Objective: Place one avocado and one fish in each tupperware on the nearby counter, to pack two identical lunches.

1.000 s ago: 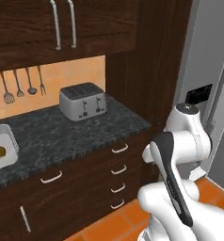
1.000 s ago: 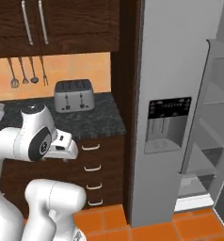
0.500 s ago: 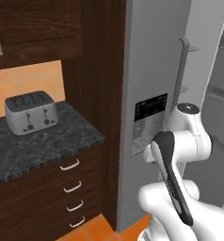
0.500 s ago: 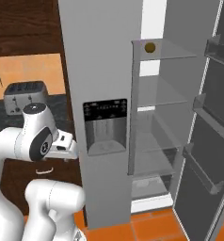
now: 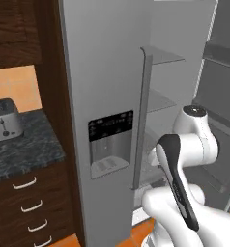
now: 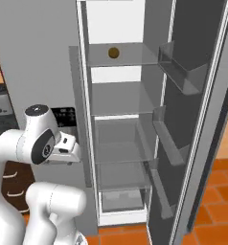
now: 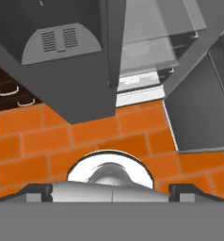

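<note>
White Franka arm with dark joints (image 5: 184,164) folded upright over its base, elbow raised, two-finger claw (image 7: 112,188) pointing down, jaws spread wide, holding nothing

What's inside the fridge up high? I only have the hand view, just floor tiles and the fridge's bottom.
Observer: One small brown avocado sits on the fridge's top shelf.
Operator: Is the door out of the way?
Observer: Yes, the fridge door stands wide open, right of the shelves.
Operator: Where's the counter?
Observer: Left of the fridge, the counter carries a toaster.
</note>
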Tool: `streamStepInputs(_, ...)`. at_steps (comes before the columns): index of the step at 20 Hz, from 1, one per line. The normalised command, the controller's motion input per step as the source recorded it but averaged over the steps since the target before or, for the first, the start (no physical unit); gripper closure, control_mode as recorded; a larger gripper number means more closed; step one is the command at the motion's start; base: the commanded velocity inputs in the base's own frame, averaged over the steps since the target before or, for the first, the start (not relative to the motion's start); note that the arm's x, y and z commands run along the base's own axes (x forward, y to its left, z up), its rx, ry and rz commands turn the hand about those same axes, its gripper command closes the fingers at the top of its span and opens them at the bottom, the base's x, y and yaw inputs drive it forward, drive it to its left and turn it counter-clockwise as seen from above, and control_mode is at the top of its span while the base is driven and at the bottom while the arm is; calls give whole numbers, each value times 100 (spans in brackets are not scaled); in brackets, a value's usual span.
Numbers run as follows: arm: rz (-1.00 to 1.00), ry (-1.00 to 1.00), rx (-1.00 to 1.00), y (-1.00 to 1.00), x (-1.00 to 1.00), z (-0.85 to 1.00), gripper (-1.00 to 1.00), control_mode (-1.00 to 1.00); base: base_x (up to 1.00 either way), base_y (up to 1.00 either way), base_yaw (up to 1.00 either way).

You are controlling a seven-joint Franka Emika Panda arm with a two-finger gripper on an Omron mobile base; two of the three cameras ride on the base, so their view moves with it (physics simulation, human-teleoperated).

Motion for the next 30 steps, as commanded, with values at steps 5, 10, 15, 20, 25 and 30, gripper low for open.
streamStepInputs(5,0,0,0,0,0,0,-100,100,62,-19,27)
streamStepInputs(10,0,0,0,0,0,0,-100,100,41,-24,24)
streamStepInputs(15,0,0,0,0,0,0,-100,100,1,-54,13)
streamStepInputs(20,0,0,0,0,0,0,-100,100,5,-43,-6)
streamStepInputs(25,0,0,0,0,0,0,-100,100,22,-38,-13)
streamStepInputs(30,0,0,0,0,0,0,-100,100,69,-14,-9)
